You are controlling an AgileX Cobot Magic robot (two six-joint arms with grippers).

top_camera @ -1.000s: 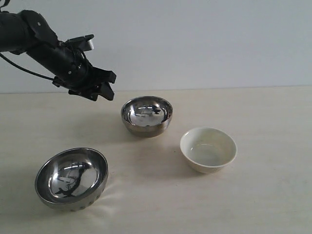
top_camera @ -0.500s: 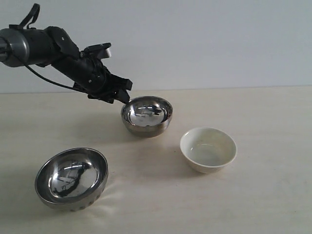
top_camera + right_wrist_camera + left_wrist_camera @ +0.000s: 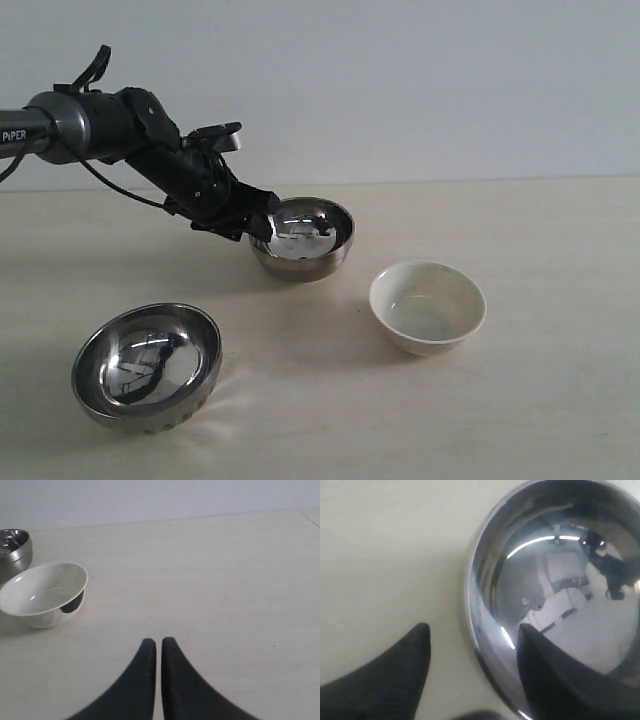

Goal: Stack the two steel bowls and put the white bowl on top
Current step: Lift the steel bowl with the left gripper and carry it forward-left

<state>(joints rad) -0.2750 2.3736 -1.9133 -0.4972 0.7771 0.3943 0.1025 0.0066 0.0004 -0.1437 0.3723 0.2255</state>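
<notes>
Since the earlier frames our left arm (image 3: 100, 125) has swung down and rightward from above the far left of the table (image 3: 560, 400). It now reaches the left side of the far steel bowl (image 3: 310, 255). None of the bowls has shifted. The near steel bowl (image 3: 147, 365) sits at the near left, well apart from the far one. The white bowl (image 3: 427, 306) sits to the right, between them in depth and near the far steel bowl without touching it. Nothing is stacked yet, and we judge the step in hand to be the first pickup. The left arm is plainly the nearer one for it, since the right arm does not show in the exterior view. The right gripper (image 3: 159, 642) hangs over bare table to the right of the white bowl, its fingers pressed almost together on nothing. The left gripper (image 3: 262, 224) is at the far bowl's left rim. A round bowl offers no long axis, so the relation that counts is rim to fingers. In the left wrist view the rim runs through the gap, with one of the fingers (image 3: 395, 670) outside over the table and the other over the mirrored inside. They are about half open and hold nothing. Whether either tip already touches the steel we cannot tell.
</notes>
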